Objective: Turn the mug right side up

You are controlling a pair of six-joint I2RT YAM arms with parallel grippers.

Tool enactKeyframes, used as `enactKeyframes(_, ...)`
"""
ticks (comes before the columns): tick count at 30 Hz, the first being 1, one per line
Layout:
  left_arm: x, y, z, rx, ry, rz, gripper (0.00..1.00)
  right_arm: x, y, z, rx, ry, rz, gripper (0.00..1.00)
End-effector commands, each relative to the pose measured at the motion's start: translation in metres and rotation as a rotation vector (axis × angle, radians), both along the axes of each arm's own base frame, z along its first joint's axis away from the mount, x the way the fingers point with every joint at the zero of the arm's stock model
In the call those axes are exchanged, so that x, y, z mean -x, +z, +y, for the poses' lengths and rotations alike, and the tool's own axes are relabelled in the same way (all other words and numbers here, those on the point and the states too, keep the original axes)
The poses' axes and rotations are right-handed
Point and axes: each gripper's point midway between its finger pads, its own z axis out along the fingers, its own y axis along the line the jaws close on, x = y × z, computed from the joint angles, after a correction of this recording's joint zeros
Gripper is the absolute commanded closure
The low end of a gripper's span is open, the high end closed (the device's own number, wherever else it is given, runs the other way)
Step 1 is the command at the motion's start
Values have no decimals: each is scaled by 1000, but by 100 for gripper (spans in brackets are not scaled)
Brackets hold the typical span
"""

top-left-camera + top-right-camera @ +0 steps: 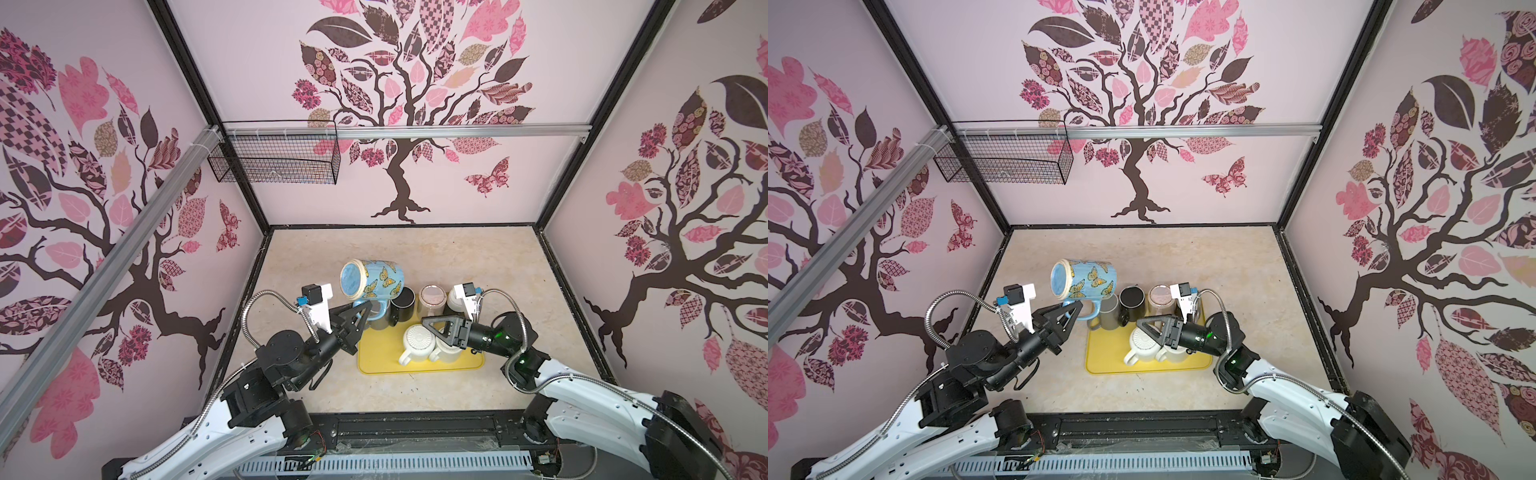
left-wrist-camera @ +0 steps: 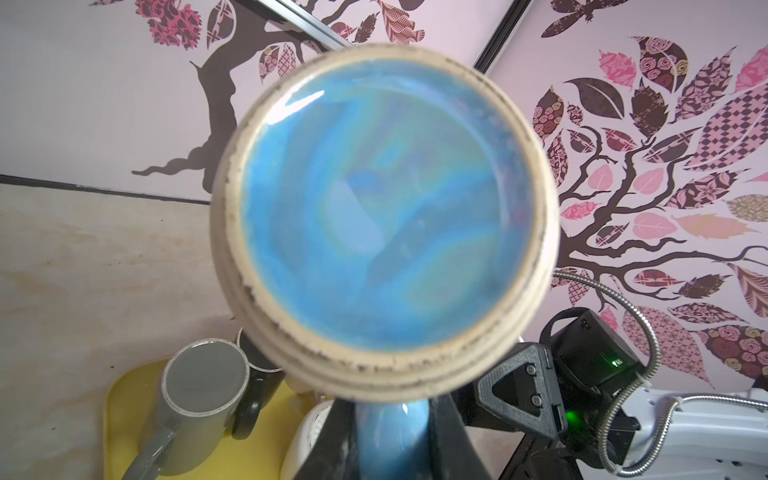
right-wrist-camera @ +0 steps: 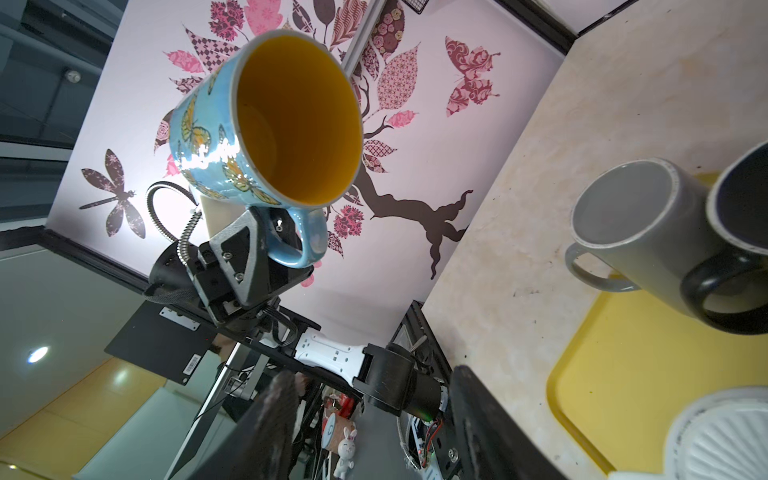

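Marbled tabletop (image 1: 415, 249): left gripper (image 1: 363, 307) clamps butterfly mug (image 1: 372, 278) by handle (image 3: 305, 243), aloft near yellow tray's (image 1: 415, 368) far-left corner; axis roughly level, mouth facing right gripper (image 1: 430, 323), jaws apart, empty.

The blue mug (image 1: 372, 278), painted with orange butterflies and yellow inside, hangs in the air over the middle of the desk. It is tipped on its side, base toward the left edge, mouth toward the right, its handle underneath and pinched by the left gripper (image 1: 365, 308).

No text, brand or number is legible; the barcode sticker (image 3: 190, 365) is too small to read
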Motion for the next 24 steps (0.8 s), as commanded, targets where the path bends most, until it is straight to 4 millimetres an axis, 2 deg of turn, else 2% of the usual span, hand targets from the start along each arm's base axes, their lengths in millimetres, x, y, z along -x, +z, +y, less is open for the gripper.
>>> enactKeyframes(1,2,42,-8,219,-60,-86,100,9,43,3,-103,54,-89,37)
enactKeyframes(6,-11,42,-21,377,-155,-46,100,5,42,3,-107,35,-96,37)
enactKeyframes(10,-9,49,-25,538,-241,-71,100,1,41,3,-105,17,-89,38)
enactKeyframes(19,-10,40,-49,626,-372,-20,100,-13,38,10,-115,-7,-54,40)
enactKeyframes(24,-6,36,-57,636,-427,-7,100,-21,47,5,-157,-61,-60,41)
